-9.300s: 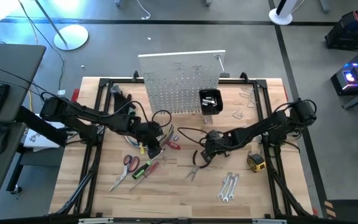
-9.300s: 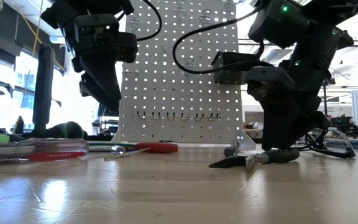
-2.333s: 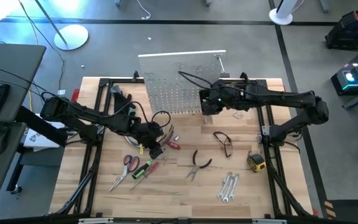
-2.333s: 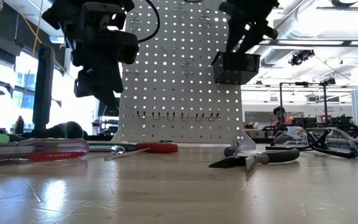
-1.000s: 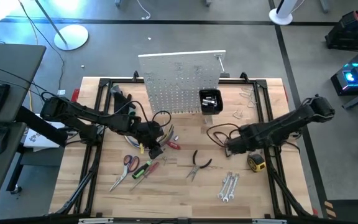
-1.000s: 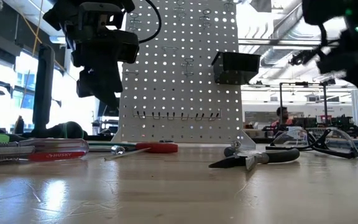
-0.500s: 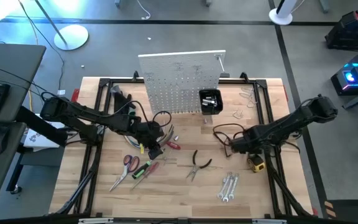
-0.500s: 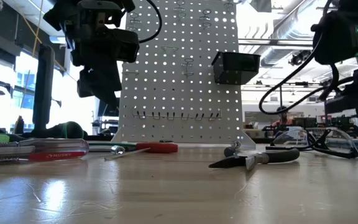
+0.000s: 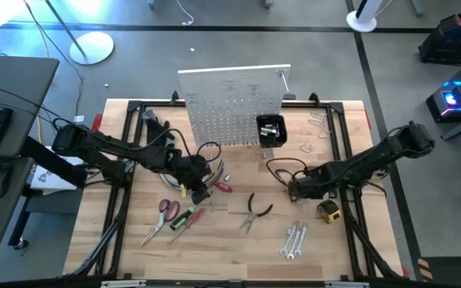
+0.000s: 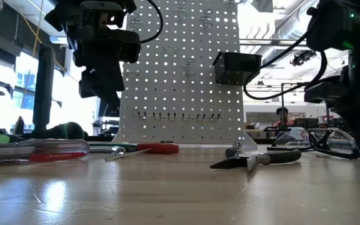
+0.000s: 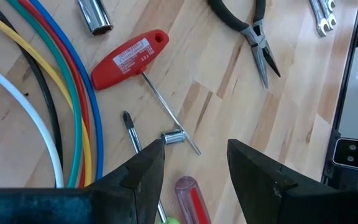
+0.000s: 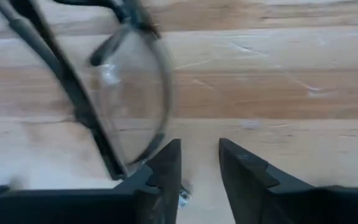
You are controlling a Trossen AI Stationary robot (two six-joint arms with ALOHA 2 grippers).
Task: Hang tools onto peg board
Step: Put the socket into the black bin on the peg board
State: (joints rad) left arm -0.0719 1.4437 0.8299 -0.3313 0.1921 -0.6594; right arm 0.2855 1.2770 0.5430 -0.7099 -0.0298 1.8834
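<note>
From above, the right claw (image 9: 294, 192) is low over the wooden counter (image 9: 230, 240) just right of centre, at a pair of safety glasses (image 9: 282, 174) whose dark frame loops out behind it. Only the right wrist view shows the detail: the fingers (image 12: 166, 168) stand a narrow gap apart with bare wood between them, one tip touching the clear lens rim, nothing pinched.

The left claw (image 9: 201, 194) hovers left of centre; its wrist view shows its fingers (image 11: 148, 171) spread over a red T-handle driver (image 11: 129, 57), a screwdriver (image 11: 188, 199) and a curve of coloured cables (image 11: 73, 112), gripping nothing (the high view shows part of this beside the arm).

The peg board (image 9: 232, 104) stands upright at the counter's far edge, its black bin (image 9: 270, 130) at the lower right. Pliers (image 9: 254, 212) lie at centre, red scissors (image 9: 166, 210) to the left, wrenches (image 9: 294, 240) near the front, a yellow tape measure (image 9: 330, 210) just beside the right claw.

The low view shows the row of hooks (image 10: 177, 115) on the peg board.
</note>
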